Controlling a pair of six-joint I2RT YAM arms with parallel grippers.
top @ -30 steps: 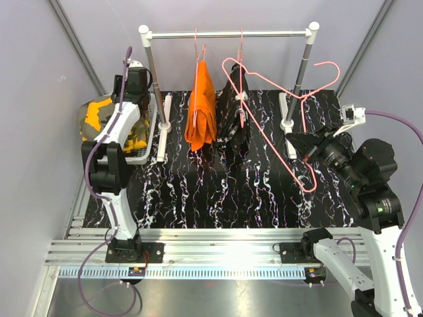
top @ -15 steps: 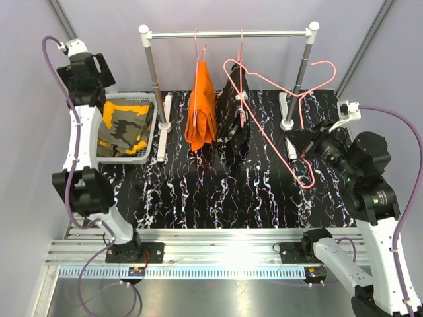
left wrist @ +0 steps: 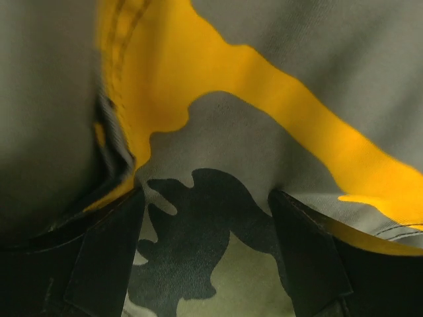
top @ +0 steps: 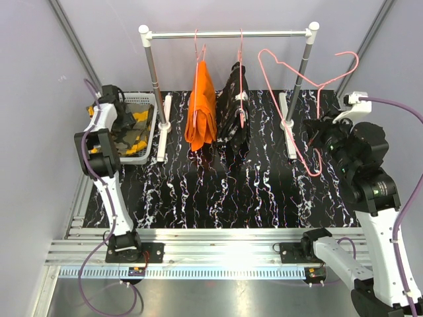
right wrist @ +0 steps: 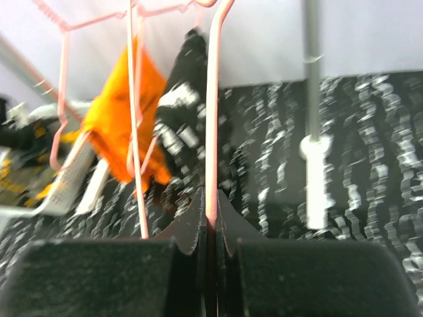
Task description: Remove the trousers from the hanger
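Trousers come in three colours: the orange pair (top: 200,109) and the black speckled pair (top: 234,112) hang side by side on the rail (top: 225,34), while the olive-green and yellow pair (left wrist: 218,132) lies in the basket (top: 153,129) at the left edge of the table (top: 218,191). The left gripper (left wrist: 205,231) hovers low over that pair, fingers apart. The right gripper (right wrist: 210,214) is clamped on the wire of an empty pink hanger (right wrist: 211,119), held up near the right post (top: 301,72).
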